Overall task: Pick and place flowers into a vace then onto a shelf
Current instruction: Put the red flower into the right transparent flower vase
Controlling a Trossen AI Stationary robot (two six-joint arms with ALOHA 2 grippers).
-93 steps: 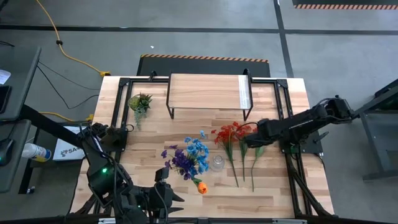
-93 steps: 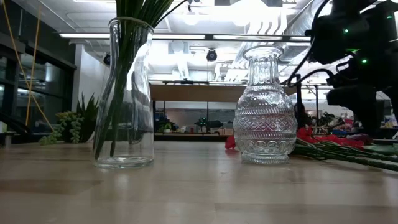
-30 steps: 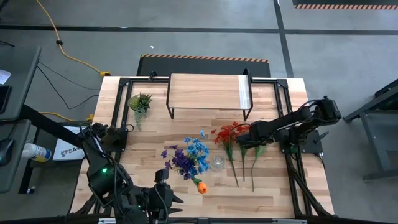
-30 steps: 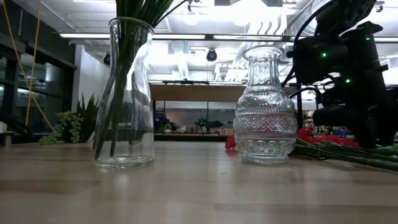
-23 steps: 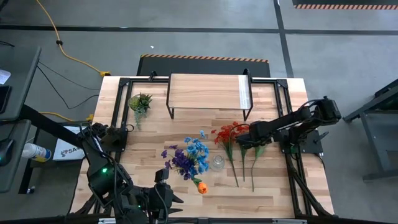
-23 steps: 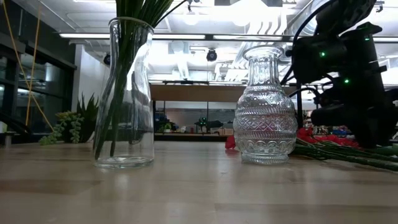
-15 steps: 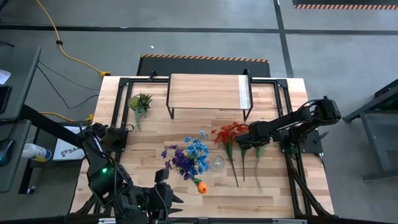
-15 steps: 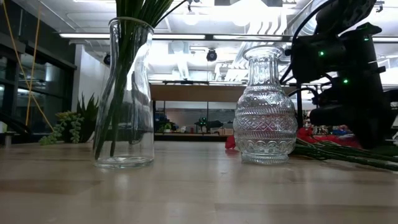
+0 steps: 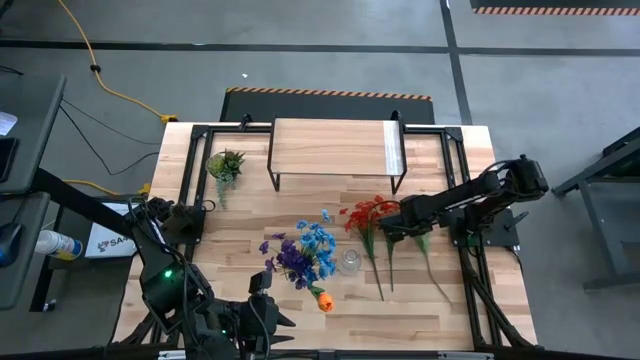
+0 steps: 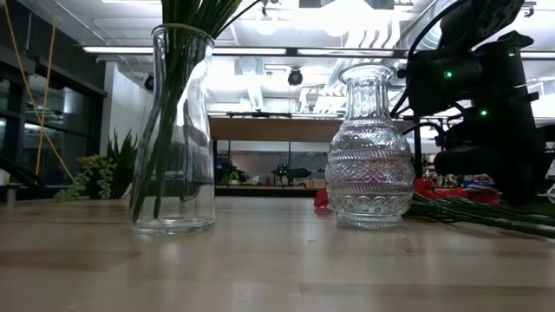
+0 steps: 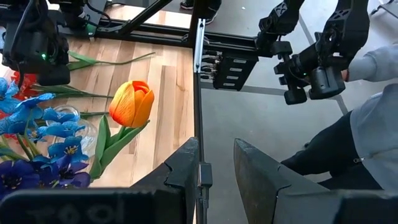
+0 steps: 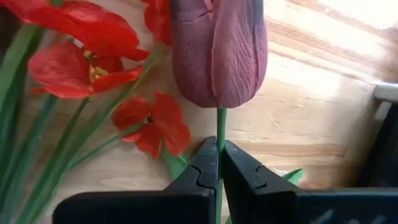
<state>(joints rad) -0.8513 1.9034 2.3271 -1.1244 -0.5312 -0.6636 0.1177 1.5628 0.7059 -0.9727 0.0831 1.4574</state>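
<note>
Your right hand [image 12: 219,163] has pinched the maroon tulip [image 12: 217,50] by its stem.
Its fingers are closed tight on the stem just below the bloom, among the red flowers [image 9: 366,215] on the worktop [image 9: 250,210] in front of the shelf [image 9: 335,147]. A second ago those fingers stood half open; the tulip's stem has since swung rightward. Your left hand [image 11: 214,168] waits near the orange tulip [image 11: 132,103], fingers narrowly apart.

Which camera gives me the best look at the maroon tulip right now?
The right wrist view: the maroon tulip fills the picture, its stem pinched between the shut right claw. The high view hides it under that arm, the low view shows its bloom low down beside the arm, and the left wrist view shows only its stem and leaf.
</note>
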